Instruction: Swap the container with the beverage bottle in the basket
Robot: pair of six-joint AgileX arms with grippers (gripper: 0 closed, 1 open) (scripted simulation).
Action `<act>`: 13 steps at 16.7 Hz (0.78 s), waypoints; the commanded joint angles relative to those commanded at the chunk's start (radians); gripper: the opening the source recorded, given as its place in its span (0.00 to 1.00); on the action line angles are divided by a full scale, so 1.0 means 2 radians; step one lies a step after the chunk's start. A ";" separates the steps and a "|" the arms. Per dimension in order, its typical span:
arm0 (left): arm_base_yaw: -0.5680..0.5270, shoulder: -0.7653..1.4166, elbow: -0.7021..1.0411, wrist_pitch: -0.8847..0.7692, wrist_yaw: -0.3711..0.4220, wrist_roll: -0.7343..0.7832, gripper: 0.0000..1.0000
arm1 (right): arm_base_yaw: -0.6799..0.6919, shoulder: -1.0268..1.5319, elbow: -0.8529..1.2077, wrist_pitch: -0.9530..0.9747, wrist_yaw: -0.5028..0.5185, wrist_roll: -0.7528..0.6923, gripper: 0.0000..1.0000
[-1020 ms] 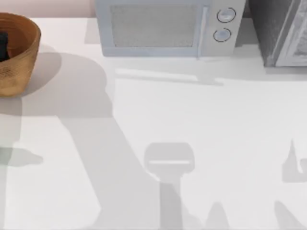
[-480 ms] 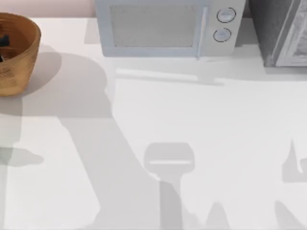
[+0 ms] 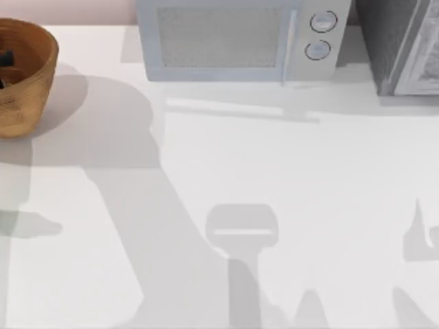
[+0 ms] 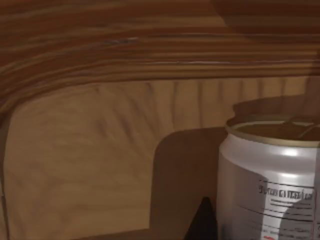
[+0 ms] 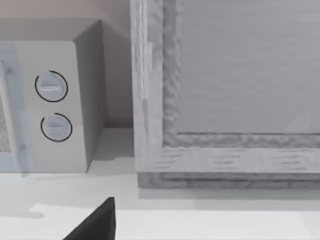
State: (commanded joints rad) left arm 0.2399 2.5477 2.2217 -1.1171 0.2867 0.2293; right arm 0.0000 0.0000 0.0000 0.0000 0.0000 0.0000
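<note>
**Left gripper down in basket, bottle beside it**

Top view: the basket [image 3: 31, 96] stands at the table's [image 3: 309, 171] far left corner, partly cut off by the left edge. Dark pieces of our left gripper [image 3: 5, 63] show inside its rim. We cannot tell whether this pincer is apart, together or clamped on anything.

Left wrist view: the camera looks from inside the basket [image 4: 100, 150], with the inner wall curving around and the rim band above. The bottle [image 4: 270, 185] stands upright inside the basket, close to the camera. Its body is pale and glossy, it has a gold-olive top rim, and small print runs across the label. A dark tip of the gripper shows just beside the bottle's lower part. We cannot tell whether the two touch.

Right side: a dark part of our right gripper [image 5: 95, 222] shows low in the right wrist view, above the table. Whether it is apart or together we cannot tell. That view faces the microwave [image 5: 50, 100], with its two round knobs, and a grey framed cabinet [image 5: 225, 75] just beside it.

In the top view the microwave [image 3: 233, 41] sits at the table's far edge, centre. The cabinet [image 3: 405, 48] is at the far right corner. Arm shadows fall across the near half of the table.
</note>
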 joint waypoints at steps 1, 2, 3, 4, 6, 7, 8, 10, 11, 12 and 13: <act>-0.002 -0.034 -0.019 -0.003 0.004 0.001 0.00 | 0.000 0.000 0.000 0.000 0.000 0.000 1.00; -0.002 -0.034 -0.019 -0.003 0.004 0.001 0.00 | 0.000 0.000 0.000 0.000 0.000 0.000 1.00; -0.001 -0.038 -0.024 0.000 0.002 -0.001 0.00 | 0.000 0.000 0.000 0.000 0.000 0.000 1.00; 0.000 -0.048 -0.034 0.007 0.000 -0.005 0.00 | 0.000 0.000 0.000 0.000 0.000 0.000 1.00; 0.002 -0.084 -0.069 0.030 -0.009 -0.014 0.00 | 0.000 0.000 0.000 0.000 0.000 0.000 1.00; 0.003 -0.110 -0.094 0.046 -0.014 -0.019 0.00 | 0.000 0.000 0.000 0.000 0.000 0.000 1.00; 0.002 -0.141 -0.123 0.065 -0.020 -0.024 0.00 | 0.000 0.000 0.000 0.000 0.000 0.000 1.00; -0.001 -0.217 -0.192 0.109 -0.033 -0.032 0.00 | 0.000 0.000 0.000 0.000 0.000 0.000 1.00; -0.004 -0.263 -0.231 0.134 -0.041 -0.036 0.00 | 0.000 0.000 0.000 0.000 0.000 0.000 1.00; -0.007 -0.313 -0.274 0.160 -0.048 -0.040 0.00 | 0.000 0.000 0.000 0.000 0.000 0.000 1.00; -0.012 -0.366 -0.319 0.186 -0.055 -0.044 0.00 | 0.000 0.000 0.000 0.000 0.000 0.000 1.00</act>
State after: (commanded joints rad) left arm 0.2164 1.8160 1.5829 -0.7443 0.1764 0.1419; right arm 0.0000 0.0000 0.0000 0.0000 0.0000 0.0000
